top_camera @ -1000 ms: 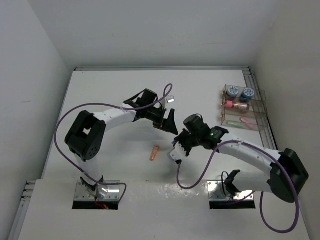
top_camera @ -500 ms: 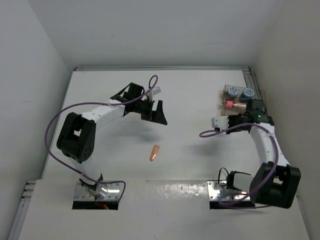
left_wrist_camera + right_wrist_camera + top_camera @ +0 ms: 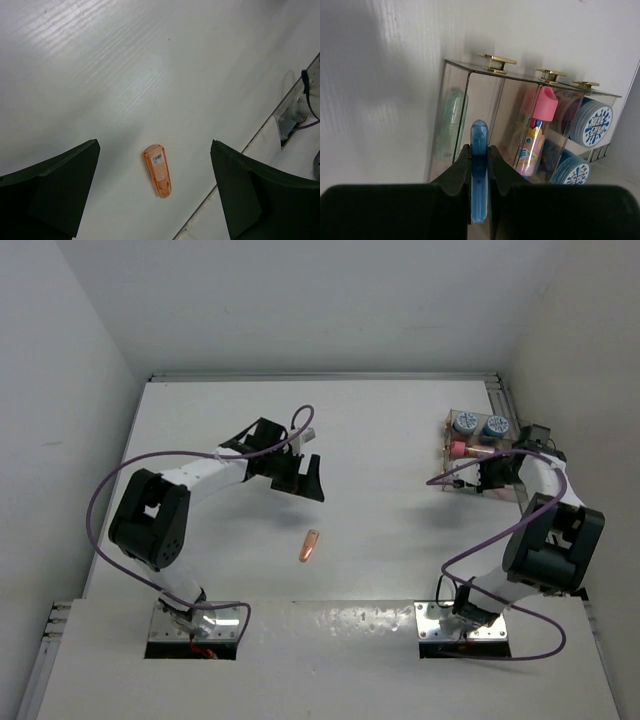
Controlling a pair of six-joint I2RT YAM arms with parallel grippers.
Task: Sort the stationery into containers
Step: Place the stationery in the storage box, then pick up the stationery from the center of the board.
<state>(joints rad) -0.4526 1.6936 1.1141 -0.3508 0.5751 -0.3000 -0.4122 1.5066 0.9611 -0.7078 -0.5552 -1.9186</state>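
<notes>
When viewed from above, holds the left gripper (image 3: 306, 478) released, fingers spread wide, over the table (image 3: 390, 420) left of its middle. Shows the orange capsule (image 3: 310, 545) lying flat on the bare surface, nearer the near edge than that gripper and clear of it. Shows the clear box (image 3: 449, 462) against the right edge, toward the far right corner, with two blue-and-white rolls (image 3: 465, 423) side by side at its far end and the pink marker (image 3: 468, 449) just on the near side of them. Shows the right gripper (image 3: 487, 473) close against the box's near left side, and hides its fingers too well here to tell their state.

Through the left wrist camera, looks down between two dark fingers (image 3: 50, 185) standing far apart, gripping nothing. Frames the orange capsule (image 3: 158, 170) between them on the table below, white label patch at one end, touching neither finger.

Through the right wrist camera, shows the fingers (image 3: 452, 172) clenched on a blue capsule (image 3: 478, 165), held upright between them with the rounded tip toward the box. Faces a clear wall (image 3: 485, 115) with three compartments side by side: a green capsule (image 3: 451, 125) in the left one, the pink marker in the middle one, the two rolls stacked in the right one. Cannot tell whether the blue tip touches the wall. Shows brass-coloured fittings (image 3: 496, 60) along the box's top edge.
</notes>
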